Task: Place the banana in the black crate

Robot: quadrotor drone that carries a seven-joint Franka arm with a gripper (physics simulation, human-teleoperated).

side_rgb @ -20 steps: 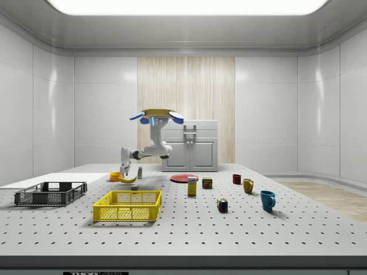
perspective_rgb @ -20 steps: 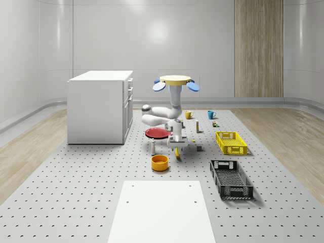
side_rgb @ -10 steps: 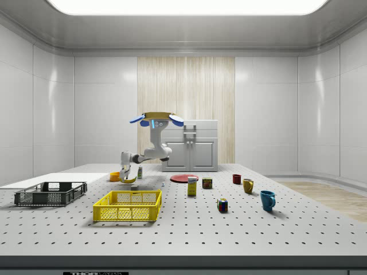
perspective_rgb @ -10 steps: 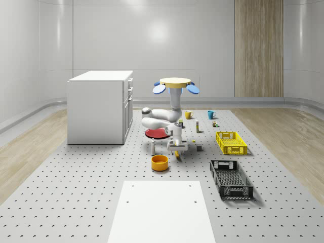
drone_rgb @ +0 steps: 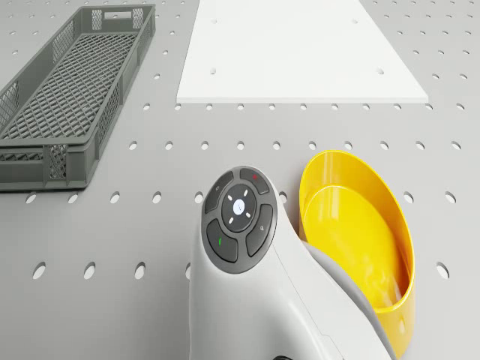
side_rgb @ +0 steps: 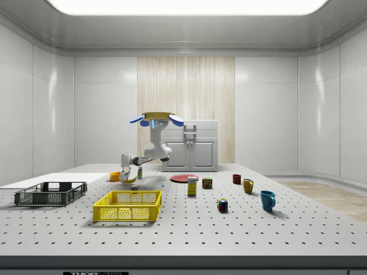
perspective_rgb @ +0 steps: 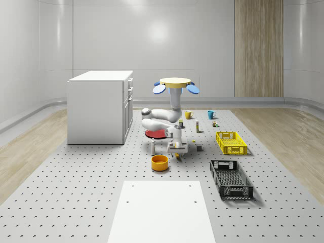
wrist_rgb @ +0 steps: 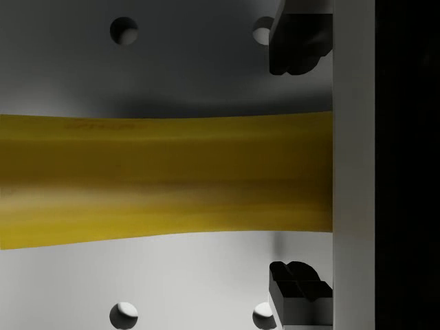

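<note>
Whole-scene view: the drone (perspective_rgb: 175, 83) hovers over the table (perspective_rgb: 91, 192), above the red plate (perspective_rgb: 154, 133). Its arm bends down toward the front. The gripper (perspective_rgb: 177, 152) hangs just above the table w/ the banana (perspective_rgb: 177, 155) under it. The orange bowl (perspective_rgb: 159, 162) sits just beside it, on the view's left. The black crate (perspective_rgb: 231, 178) is apart, to the view's right & nearer the front. The yellow crate (perspective_rgb: 231, 142) lies behind the black one.

Side view: the drone (side_rgb: 156, 118) hovers in front of the cabinet (side_rgb: 190, 145). The gripper (side_rgb: 126, 175) points down & the banana (side_rgb: 128, 180) lies under it, on the table. The black crate (side_rgb: 50, 193) is to the view's left, well apart.

Drone view: the arm's wrist is over the table, next to the bowl (drone_rgb: 360, 240). The black crate (drone_rgb: 67, 97) lies apart from it.

Wrist view: the banana (wrist_rgb: 165, 179) runs across between the two fingers (wrist_rgb: 299, 41). The jaws look open around the banana.
</note>
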